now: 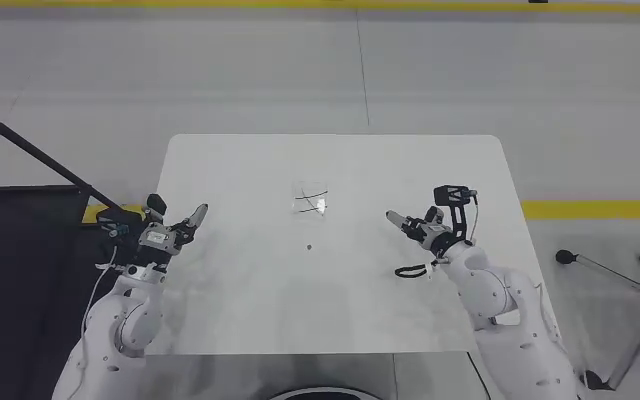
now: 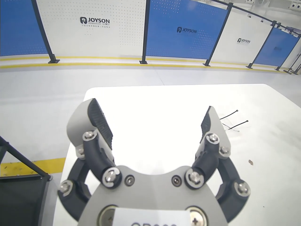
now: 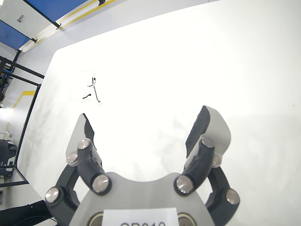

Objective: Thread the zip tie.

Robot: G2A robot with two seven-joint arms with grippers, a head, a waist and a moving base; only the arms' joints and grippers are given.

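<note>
Left gripper [image 2: 152, 109] sat closest to its wrist camera, its two ribbed black pads [image 2: 100, 121] spread wide apart with nothing between them, and it hung over the left edge of the white table [image 1: 400, 180], about halfway along that side. Right gripper [image 3: 144, 112] matched it over the table's right part, a little in from that edge, its claw likewise splayed and empty, with bare tabletop showing through the gap. Thin black zip ties [image 1: 311, 199], at least two of them, lay loose on the table near its middle, slightly toward the far edge, well apart from both grippers and roughly between them. They seemed to rest on a faint clear sheet, though that was hard to tell. One small dark speck [image 1: 309, 245] sat on the table just nearer the robot than the ties. Beyond the table's far edge ran grey floor with a yellow line [image 1: 580, 209], and past that stood blue and white fence panels [image 2: 183, 34] on black posts.
</note>
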